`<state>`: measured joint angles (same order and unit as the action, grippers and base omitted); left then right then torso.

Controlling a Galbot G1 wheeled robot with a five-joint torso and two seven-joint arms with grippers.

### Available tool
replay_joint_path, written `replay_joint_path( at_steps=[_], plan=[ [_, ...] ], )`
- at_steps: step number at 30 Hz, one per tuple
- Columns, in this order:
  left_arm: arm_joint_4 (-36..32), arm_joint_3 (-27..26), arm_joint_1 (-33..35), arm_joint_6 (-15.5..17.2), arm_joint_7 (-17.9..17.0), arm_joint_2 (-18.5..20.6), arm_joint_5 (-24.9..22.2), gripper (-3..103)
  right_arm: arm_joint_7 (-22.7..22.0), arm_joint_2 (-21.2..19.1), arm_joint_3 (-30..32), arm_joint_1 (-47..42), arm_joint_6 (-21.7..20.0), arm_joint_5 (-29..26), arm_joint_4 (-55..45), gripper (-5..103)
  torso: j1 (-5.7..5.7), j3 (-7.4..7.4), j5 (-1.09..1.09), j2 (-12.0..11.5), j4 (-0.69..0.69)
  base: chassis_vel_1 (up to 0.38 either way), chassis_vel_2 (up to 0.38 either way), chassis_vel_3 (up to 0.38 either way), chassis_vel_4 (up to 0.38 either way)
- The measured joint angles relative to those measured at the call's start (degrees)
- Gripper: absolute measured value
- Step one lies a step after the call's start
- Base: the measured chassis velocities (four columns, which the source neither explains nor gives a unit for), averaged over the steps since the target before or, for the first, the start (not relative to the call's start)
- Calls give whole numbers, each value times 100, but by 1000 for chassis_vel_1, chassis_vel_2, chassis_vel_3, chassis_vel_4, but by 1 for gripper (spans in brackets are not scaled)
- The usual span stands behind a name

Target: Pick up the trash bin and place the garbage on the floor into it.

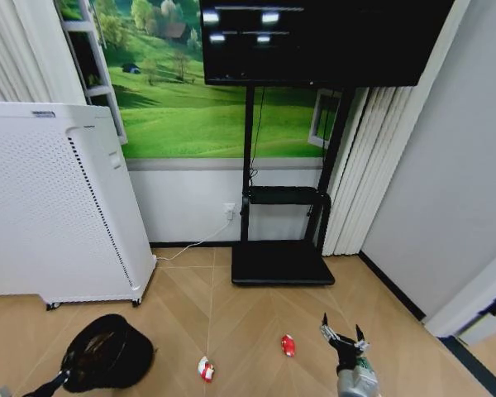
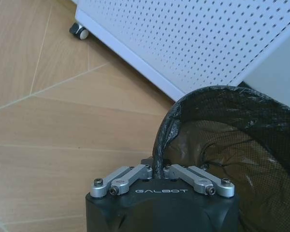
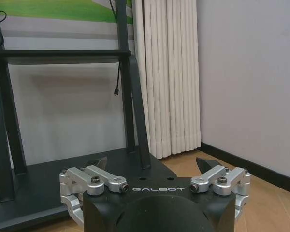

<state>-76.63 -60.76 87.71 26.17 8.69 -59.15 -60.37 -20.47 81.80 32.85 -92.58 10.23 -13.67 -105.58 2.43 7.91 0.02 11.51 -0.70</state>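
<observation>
The trash bin (image 1: 107, 351), black mesh with a black liner, is at the lower left of the head view, tilted with its mouth showing. My left gripper (image 1: 65, 377) is shut on its rim; the left wrist view shows the fingers closed on the rim edge of the bin (image 2: 232, 145) at the gripper (image 2: 158, 166). Two pieces of garbage lie on the wood floor: a red-and-white wrapper (image 1: 205, 369) and a small red crushed item (image 1: 288, 345). My right gripper (image 1: 341, 335) hangs open and empty just right of the red item, also seen open as the gripper (image 3: 152, 163).
A large white perforated appliance (image 1: 58, 207) on castors stands at the left wall, close behind the bin. A black TV stand base (image 1: 281, 265) sits ahead at centre, with a cable running to a wall socket. Curtains and a grey wall close off the right.
</observation>
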Motion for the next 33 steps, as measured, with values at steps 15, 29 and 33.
replay_joint_path(
  at_steps=[15,29,33],
  plan=[
    [-1090,-1479,724,-851,9,-554,1098,3,541,-270,-1182,590,-1056,674,339,100,0,0,-3,0,1,0,0,0,0],
    [-1069,-1822,1295,-1240,229,-1207,2195,3,602,-90,-2898,1302,-1021,1085,2053,100,0,0,-25,0,4,0,0,0,0],
    [-1042,-1875,1420,-1307,294,-1268,2170,3,684,-77,-2898,1316,-751,1168,2198,100,0,-1,-21,1,2,0,0,0,0]
  ],
)
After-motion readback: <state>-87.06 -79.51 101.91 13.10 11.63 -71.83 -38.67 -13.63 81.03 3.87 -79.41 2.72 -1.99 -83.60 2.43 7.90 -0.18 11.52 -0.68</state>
